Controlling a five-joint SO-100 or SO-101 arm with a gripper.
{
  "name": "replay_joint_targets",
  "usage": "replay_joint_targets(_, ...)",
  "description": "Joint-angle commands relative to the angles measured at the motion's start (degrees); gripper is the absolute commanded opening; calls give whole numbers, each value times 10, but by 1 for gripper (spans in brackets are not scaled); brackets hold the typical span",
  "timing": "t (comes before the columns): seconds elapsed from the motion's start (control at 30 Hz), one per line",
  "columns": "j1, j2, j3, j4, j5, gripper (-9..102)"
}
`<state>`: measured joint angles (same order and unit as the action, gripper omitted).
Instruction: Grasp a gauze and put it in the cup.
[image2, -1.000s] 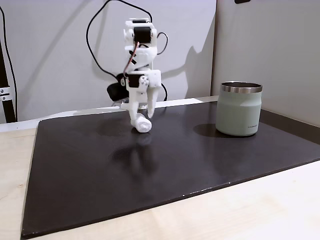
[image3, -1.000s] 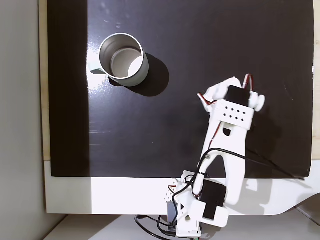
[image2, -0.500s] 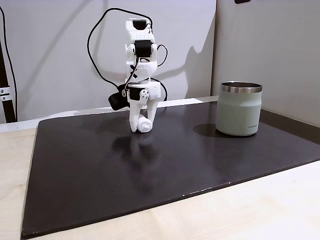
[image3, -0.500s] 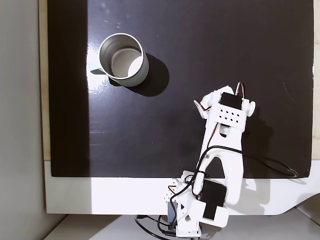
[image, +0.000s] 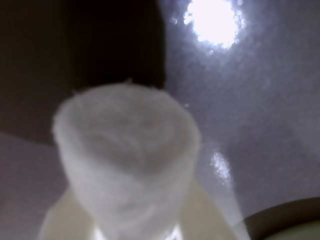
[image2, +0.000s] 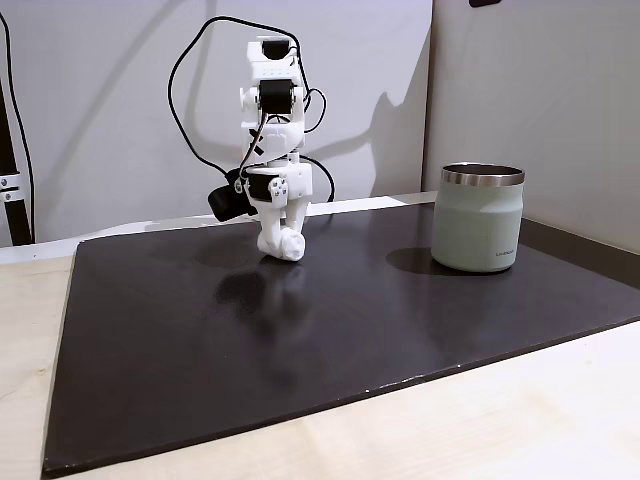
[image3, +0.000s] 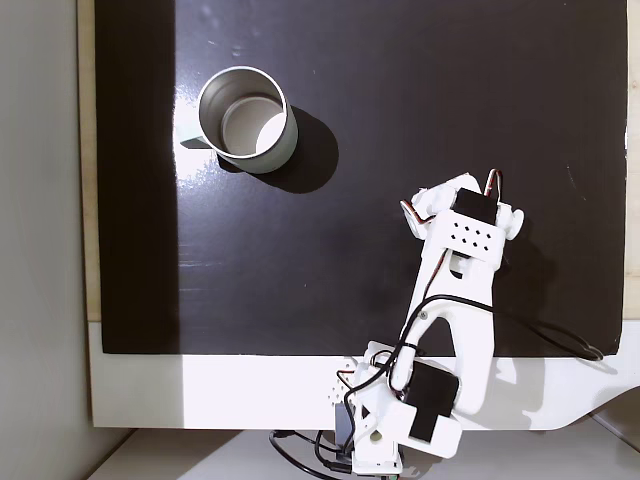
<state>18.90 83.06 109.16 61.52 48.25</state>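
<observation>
Gripper clenched on gauze, still down at mat. Roll looks light, soft, compressible; hold across its curved sides. Cup at 10 o'clock in the top-down fixed view.

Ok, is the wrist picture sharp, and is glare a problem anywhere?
Wrist view: the small white soft gauze roll is blurred, too close to focus, with a bright glare spot on the black mat upper right. Fixed views: sharp; the pale sage-green steel-rimmed cup casts a soft shadow.
</observation>
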Motion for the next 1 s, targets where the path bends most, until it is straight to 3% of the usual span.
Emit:
replay_joint_targets(0.0, 7, 15, -29, 8, -4, 0)
replay_joint_targets(0.23, -10, 55, -94, 82, -1, 0)
replay_joint_targets(0.63, -48, 83, -308, 293, 0, 0)
replay_joint_targets(0.97, -95, 89, -421, 327, -2, 0)
